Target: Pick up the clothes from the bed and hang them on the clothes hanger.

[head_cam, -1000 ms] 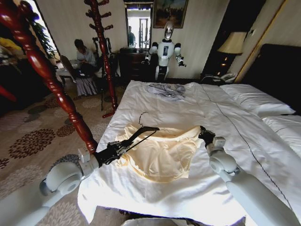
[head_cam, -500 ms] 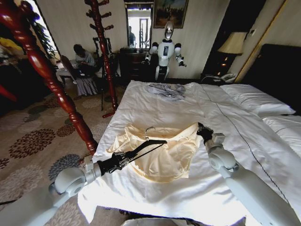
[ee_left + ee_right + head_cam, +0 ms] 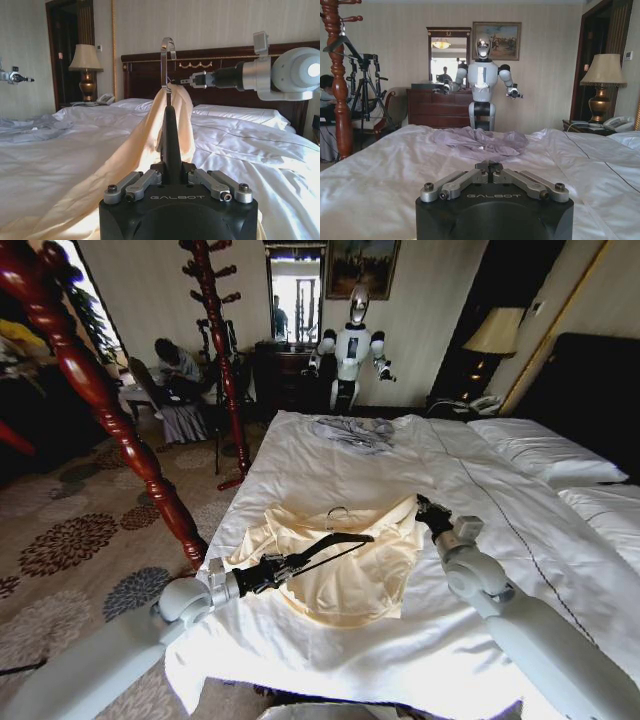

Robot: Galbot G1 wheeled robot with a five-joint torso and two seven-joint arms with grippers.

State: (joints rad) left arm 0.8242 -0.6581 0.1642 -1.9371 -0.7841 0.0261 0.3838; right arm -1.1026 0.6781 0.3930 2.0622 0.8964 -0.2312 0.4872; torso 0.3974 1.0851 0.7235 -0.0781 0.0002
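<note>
The pale cream shirt [image 3: 345, 585] lies spread on the white bed [image 3: 330, 465], near its foot end. My left gripper [image 3: 283, 566] is shut on one arm of the black hanger [image 3: 340, 543] and holds it low over the shirt, its silver hook [image 3: 167, 50] pointing at the collar. My right gripper [image 3: 422, 506] is at the shirt's far right edge, shut on the fabric. In the left wrist view the shirt [image 3: 140, 145] rises in a ridge up to the right gripper [image 3: 186, 80]. In the right wrist view the right gripper [image 3: 489, 165] is shut, and the fabric it holds is hidden.
A red-brown wooden coat stand [image 3: 100, 390] rises close on my left, a second one [image 3: 215, 340] farther back. A grey garment [image 3: 355, 430] lies at the bed's far side. Pillows [image 3: 545, 450] are at right. Another robot [image 3: 350, 350] stands by a dresser. Patterned carpet [image 3: 70, 540] lies left.
My left arm has carried the hanger to the right, over the shirt and towards the right gripper. The right gripper has drawn the shirt's edge slightly up and away.
</note>
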